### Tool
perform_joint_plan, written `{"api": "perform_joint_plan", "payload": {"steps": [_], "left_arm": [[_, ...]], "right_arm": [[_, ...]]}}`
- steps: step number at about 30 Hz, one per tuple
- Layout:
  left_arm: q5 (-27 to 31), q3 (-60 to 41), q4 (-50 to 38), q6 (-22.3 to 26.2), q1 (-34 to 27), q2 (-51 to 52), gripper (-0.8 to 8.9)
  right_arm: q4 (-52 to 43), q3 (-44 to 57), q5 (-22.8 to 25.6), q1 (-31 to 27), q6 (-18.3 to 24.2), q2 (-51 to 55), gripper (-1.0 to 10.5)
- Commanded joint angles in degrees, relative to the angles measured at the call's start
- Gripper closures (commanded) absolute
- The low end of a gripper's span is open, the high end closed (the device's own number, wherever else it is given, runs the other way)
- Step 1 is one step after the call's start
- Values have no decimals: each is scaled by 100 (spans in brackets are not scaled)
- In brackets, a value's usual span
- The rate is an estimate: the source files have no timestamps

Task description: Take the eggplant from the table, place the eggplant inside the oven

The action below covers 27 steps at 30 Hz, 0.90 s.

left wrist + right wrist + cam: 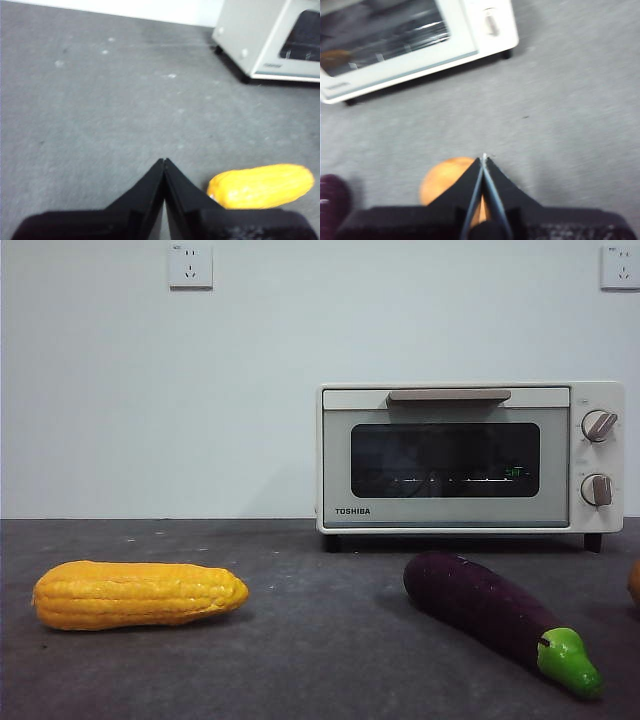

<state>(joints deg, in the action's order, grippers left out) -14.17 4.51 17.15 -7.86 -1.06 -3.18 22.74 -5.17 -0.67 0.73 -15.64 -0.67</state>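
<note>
The grey counter is spanned across the whole view. The cream oven is stood at its back right, door closed. The eggplant is laid in front of the oven, green cap nearest the camera; the corn cob is laid well apart. The left hand is held closed and empty above the counter near the corn, the right hand likewise above an orange round thing.
</note>
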Motion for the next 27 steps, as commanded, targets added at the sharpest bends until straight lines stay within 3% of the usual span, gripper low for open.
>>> {"api": "perform_joint_plan", "payload": {"steps": [1,5,11,18,27], "left_arm": [[-127,245,-46,-138,2,-48,819],[-168,863,-46,-315,2,-424,819],[-935,2186,-46,-310,2,-1709,819],[-1753,3589,50,-299,105,-2929,819],[-2146,5442,774,-120,540,-4175,819]], "right_arm": [[-46,-103,-157,-4,-330,17,955],[-42,-669,-262,-4,-396,-9,955],[0,-2037,-632,-4,-306,-870,955],[772,-3794,-1056,-4,424,-2317,955],[2428,-6129,-1438,-2,1147,-3775,955]]}}
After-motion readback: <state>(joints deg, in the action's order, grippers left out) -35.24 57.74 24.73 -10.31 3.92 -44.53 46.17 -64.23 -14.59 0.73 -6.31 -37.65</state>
